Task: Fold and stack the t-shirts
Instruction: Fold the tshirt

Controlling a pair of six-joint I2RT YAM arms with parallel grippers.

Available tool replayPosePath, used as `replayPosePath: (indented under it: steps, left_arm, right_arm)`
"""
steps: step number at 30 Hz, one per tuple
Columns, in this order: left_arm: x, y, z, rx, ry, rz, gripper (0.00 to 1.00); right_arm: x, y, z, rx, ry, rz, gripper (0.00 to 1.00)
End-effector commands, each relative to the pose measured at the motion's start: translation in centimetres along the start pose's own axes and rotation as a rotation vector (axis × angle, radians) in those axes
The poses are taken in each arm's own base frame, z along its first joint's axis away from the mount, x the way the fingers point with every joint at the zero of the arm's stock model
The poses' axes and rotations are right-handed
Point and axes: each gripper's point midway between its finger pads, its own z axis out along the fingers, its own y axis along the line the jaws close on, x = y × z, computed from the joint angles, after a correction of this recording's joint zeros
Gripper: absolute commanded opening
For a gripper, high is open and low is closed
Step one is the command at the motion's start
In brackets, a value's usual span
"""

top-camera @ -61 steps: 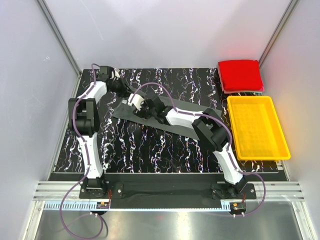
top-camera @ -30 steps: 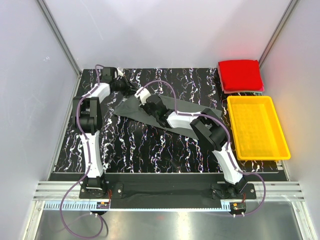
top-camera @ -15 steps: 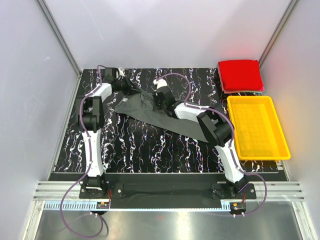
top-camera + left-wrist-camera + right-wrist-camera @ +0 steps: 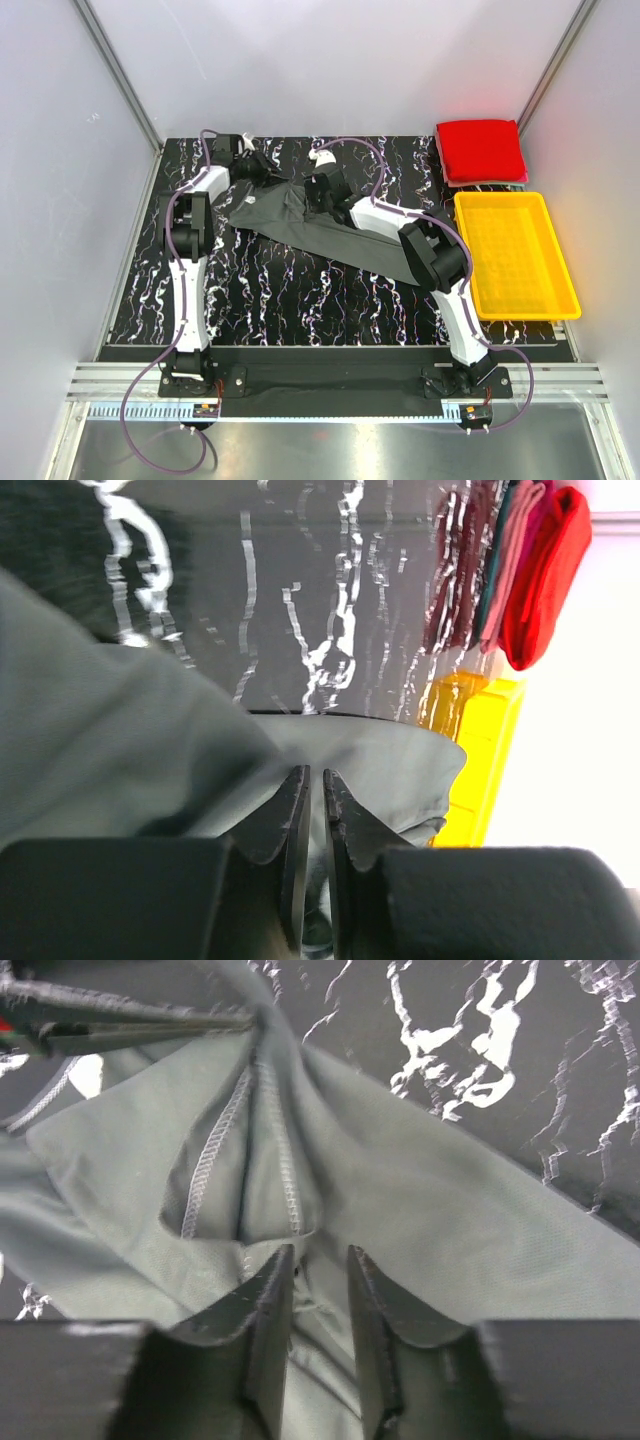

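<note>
Limp dark grey t-shirt point(image 4: 285, 215), best pinched at the stitched seam point(image 4: 268, 1125) ahead of the part-open, empty-looking right end effector point(image 4: 318, 1252); left end effector point(image 4: 313, 772) barely parted, hold unclear.

grey shirt point(image 4: 272, 212); red shirt point(image 4: 480, 148); yellow tray point(image 4: 515, 255)
</note>
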Motion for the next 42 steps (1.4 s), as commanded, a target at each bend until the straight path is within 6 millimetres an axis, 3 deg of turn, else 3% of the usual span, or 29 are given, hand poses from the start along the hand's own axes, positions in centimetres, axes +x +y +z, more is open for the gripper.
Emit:
replayPosePath:
  steps: [1, 6, 11, 14, 17, 18, 22, 24, 26, 29, 34, 38, 42]
  left_arm:
    - [-0.5, -3.3, 0.5, 0.091, -0.002, 0.064, 0.14]
    - [-0.4, -2.2, 1.1, 0.07, 0.01, 0.043, 0.15]
    - [-0.3, -2.2, 1.0, 0.061, 0.013, 0.062, 0.15]
    - [-1.1, -2.5, 0.2, 0.032, -0.019, 0.093, 0.21]
    - [-2.0, -3.4, -1.2, 0.02, -0.051, 0.126, 0.26]
    - [-2.7, -3.6, -1.9, 0.017, -0.069, 0.127, 0.29]
    - [-3.7, -4.2, -3.8, 0.01, -0.103, 0.146, 0.31]
    - [-3.5, -3.9, -4.5, -0.01, -0.097, 0.15, 0.33]
    - [-3.3, -3.5, -5.0, -0.038, -0.094, 0.155, 0.34]
    - [-3.1, -2.6, -6.3, -0.126, -0.126, 0.178, 0.35]
    - [-1.5, -1.1, -6.9, -0.179, -0.106, 0.182, 0.35]
    - [-0.5, 0.1, -6.4, -0.193, -0.082, 0.167, 0.35]
    - [0.6, 1.7, -6.1, -0.222, -0.052, 0.152, 0.34]
  right_arm:
    - [-4.5, 3.2, -2.7, -0.134, -0.093, 0.009, 0.4]
    - [-4.2, 4.4, -2.8, -0.222, -0.087, -0.053, 0.48]
    - [-4.6, 3.8, -2.0, -0.169, -0.087, -0.051, 0.43]
    - [-5.1, 3.4, -1.6, -0.126, -0.094, -0.006, 0.4]
    - [-5.5, 3.1, -0.8, -0.095, -0.089, 0.014, 0.43]
    - [-3.9, 2.6, -0.3, -0.076, -0.035, 0.012, 0.43]
    - [-3.3, 2.8, 0.5, -0.078, 0.005, 0.01, 0.44]
    - [-2.1, 2.5, 1.1, -0.065, 0.049, 0.003, 0.46]
    - [-2.5, 2.6, 1.2, -0.066, 0.051, 0.0, 0.47]
    - [-1.1, 2.0, 1.7, -0.045, 0.09, -0.019, 0.45]
    - [-0.1, -0.8, 2.1, 0.051, 0.115, -0.008, 0.27]
    - [-1.2, -3.0, 1.5, 0.119, 0.091, 0.034, 0.24]
    - [-2.7, -3.1, 0.7, 0.09, 0.042, 0.062, 0.26]
